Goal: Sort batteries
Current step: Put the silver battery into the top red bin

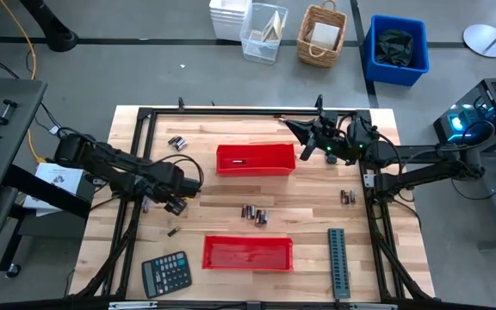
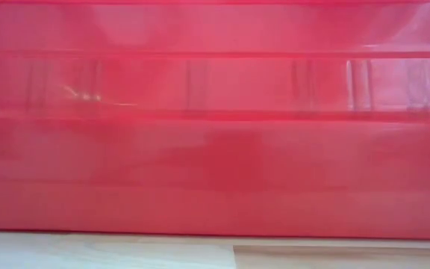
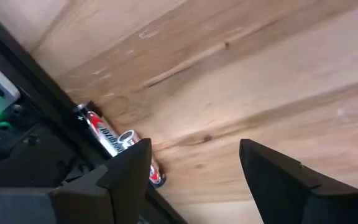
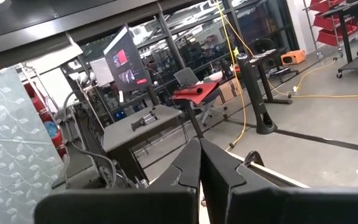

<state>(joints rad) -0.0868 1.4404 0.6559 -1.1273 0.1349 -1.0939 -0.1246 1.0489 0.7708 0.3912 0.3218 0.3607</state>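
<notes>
Two red trays on the wooden table (image 1: 317,215). Far tray (image 1: 255,159) has one small dark battery-like item inside; near tray (image 1: 247,252) looks empty. Batteries (image 1: 254,213) lie loose btwn the trays, more at far left (image 1: 176,143) and right (image 1: 348,197). Left gripper (image 1: 176,205), fingers spread, low over table beside two batteries (image 3: 114,140) at the frame edge. Right gripper (image 1: 293,126), fingers pressed together, raised near far tray's right end.
</notes>
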